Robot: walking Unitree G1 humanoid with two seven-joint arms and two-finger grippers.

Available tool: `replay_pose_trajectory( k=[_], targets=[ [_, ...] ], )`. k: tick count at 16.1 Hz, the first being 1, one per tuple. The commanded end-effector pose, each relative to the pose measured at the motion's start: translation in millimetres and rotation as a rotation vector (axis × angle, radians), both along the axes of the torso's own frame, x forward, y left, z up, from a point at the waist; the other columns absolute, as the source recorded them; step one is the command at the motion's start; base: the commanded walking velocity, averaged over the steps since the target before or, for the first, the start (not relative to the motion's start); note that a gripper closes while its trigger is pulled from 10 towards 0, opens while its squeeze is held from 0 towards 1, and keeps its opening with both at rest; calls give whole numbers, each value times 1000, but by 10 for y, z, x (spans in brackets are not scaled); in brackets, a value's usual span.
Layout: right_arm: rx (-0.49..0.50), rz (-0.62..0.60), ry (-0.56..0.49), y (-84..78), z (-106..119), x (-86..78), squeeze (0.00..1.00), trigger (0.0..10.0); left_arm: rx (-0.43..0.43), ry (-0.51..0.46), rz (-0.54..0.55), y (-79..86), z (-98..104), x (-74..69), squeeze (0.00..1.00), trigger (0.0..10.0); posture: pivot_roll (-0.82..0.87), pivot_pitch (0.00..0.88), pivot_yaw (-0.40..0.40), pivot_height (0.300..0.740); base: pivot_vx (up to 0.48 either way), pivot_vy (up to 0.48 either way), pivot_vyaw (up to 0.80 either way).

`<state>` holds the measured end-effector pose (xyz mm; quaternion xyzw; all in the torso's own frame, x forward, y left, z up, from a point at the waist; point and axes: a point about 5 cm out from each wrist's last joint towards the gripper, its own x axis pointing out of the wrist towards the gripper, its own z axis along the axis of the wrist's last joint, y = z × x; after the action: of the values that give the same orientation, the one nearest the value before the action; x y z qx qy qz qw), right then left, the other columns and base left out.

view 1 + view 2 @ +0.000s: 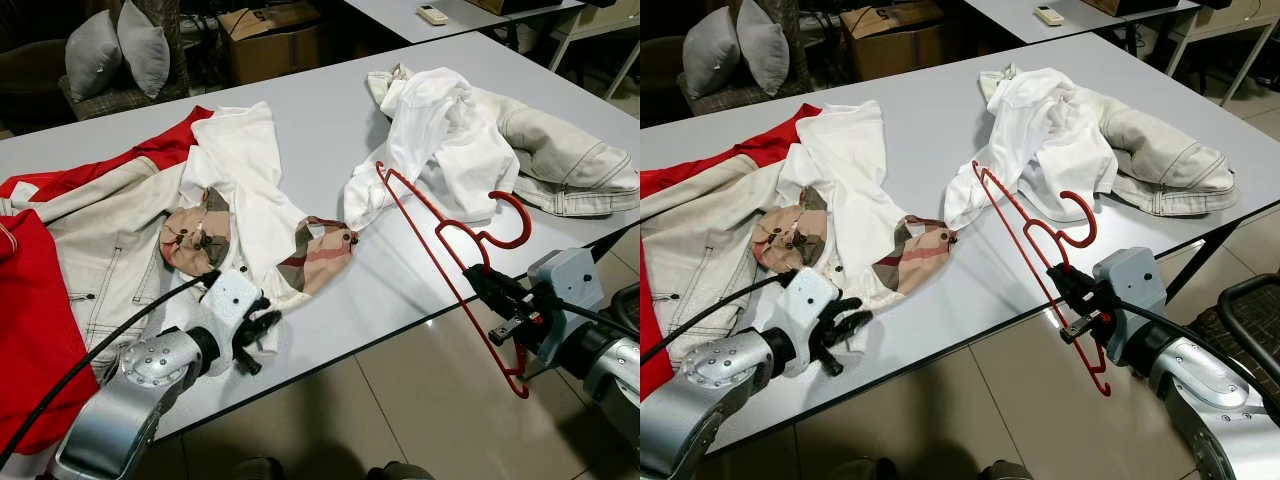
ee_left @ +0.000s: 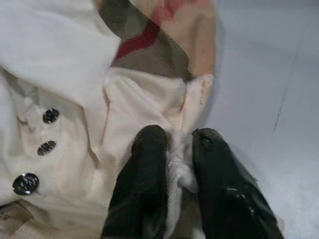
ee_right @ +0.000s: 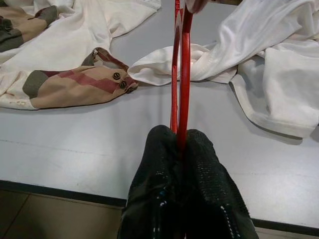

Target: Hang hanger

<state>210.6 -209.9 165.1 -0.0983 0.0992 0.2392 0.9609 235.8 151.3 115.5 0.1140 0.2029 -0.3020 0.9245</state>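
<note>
Right end effector (image 1: 1072, 290): my two black fingers are clamped together on the red hanger (image 1: 1035, 245), pinching its thin wire near the middle of the frame; in the right wrist view the wire (image 3: 180, 74) runs straight up out from between the closed fingers (image 3: 159, 189). The hanger sits at lower right of the head views, held tilted in the air. Its upper end reaches over the bench (image 1: 330, 120) toward the white shirt (image 1: 440, 135), its hook curls up to the right, and its lower end hangs below the bench edge over the tiled floor (image 1: 400, 400).

Left end effector (image 1: 255, 330): at lower left of the frame, at the near bench edge, my fingers (image 2: 144, 184) are closed on a fold of cream cloth from the cream jacket (image 1: 110, 250). Three dark buttons (image 2: 46, 147) lie beside the pinched fold.

Bench contents: cream jacket with plaid cuffs (image 1: 318, 255) at left and centre, red garment (image 1: 35, 330) at far left under and beside it, white shirt bunched at upper right, touching a pale grey-beige jacket (image 1: 570, 160) at far right.

Background, upper left: two grey cushions (image 1: 115, 50) on a dark seat. Upper centre: a cardboard box (image 1: 270, 40).
</note>
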Motion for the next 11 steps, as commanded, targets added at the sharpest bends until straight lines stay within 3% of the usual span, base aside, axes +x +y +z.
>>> replay_pose_trajectory(
  k=[1,4,8,11],
  targets=[
    [-2,5,-19,-15,36,-14,0,10000,-26,-41,35,41,115,64,0,0,-193,102,57,740,0,0,0],
    [9,7,-45,-83,96,-17,0,10000,-101,-161,68,111,401,210,0,0,-194,102,59,740,0,0,0],
    [39,60,-78,-116,189,-66,0,10000,-285,-390,122,278,964,376,0,0,-193,102,63,740,0,0,0],
    [73,92,-77,-112,226,-107,0,10000,-325,-472,101,325,1133,378,0,0,-191,103,65,740,0,0,0]
  ],
)
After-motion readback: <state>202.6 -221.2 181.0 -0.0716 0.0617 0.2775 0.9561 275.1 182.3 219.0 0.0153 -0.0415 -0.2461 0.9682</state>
